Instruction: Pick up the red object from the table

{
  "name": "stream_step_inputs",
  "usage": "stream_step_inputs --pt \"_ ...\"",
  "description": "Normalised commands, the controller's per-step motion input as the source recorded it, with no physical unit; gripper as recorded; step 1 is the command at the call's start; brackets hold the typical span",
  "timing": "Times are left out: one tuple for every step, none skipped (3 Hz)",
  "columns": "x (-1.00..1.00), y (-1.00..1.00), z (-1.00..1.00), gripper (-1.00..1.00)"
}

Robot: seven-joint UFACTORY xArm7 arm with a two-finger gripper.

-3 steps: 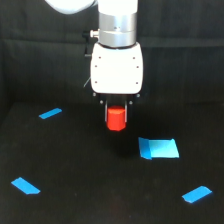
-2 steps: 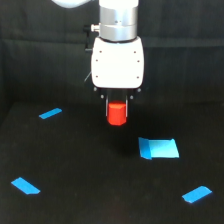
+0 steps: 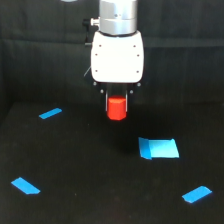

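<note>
Since the frame one second earlier, the white claw body and its load have risen: the small stubby red-orange block [image 3: 116,108] now sits higher in the exterior view, well clear of the flat matte black surface [image 3: 90,170]. Claw [image 3: 117,107] is clamped on that block, its short dark fingers [image 3: 106,103] pressed against both sides, the block's lower part showing below them. Block hangs upright, directly beneath the white rounded housing, with no contact with the surface. On the surface, a flat blue rectangular patch [image 3: 159,148] lies below the block and toward the exterior view's right. Three bright blue tape strips are also noted: one [image 3: 50,113] at the exterior view's left at about the block's height in the frame, one [image 3: 25,185] near the lower left, one [image 3: 197,193] near the lower right. Dark cloth backdrop behind.
</note>
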Motion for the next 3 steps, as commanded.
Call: stream_step_inputs --pt "0.00 0.05 0.24 -0.92" --pt "-0.08 0.15 0.15 -1.00" --pt "0.10 0.01 0.12 -0.92"
